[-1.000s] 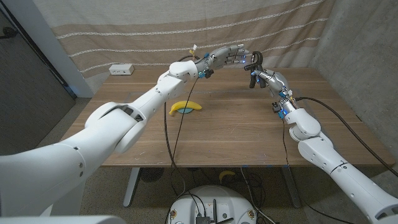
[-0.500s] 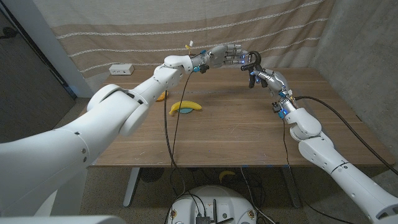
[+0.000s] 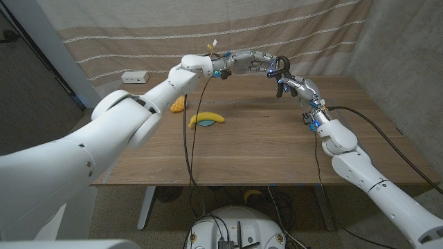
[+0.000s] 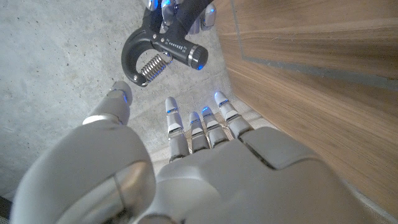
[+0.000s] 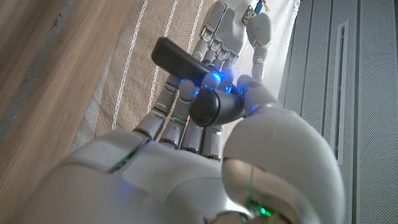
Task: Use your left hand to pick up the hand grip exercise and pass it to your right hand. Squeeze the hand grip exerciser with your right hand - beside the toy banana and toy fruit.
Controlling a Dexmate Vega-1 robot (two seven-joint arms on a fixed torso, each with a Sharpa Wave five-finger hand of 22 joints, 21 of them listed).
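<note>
Above the table's far edge (image 3: 332,77), my right hand (image 3: 289,81) clasps the hand grip exerciser (image 4: 163,53), handles upright, while my spread, empty left hand (image 3: 259,62) hovers just beside it.

We see a matt black plastic hand grip exerciser (image 4: 163,53) with a bright coiled metal spring, held by the right hand (image 3: 294,86) of smooth silvery-grey plastic. The left hand (image 3: 255,61) at its 9 o'clock has the same satin finish. Matt wood-grain table (image 3: 263,149); glossy yellow plastic toy banana (image 3: 207,120); rough striped cloth backdrop (image 3: 208,28) at 12 o'clock.
</note>
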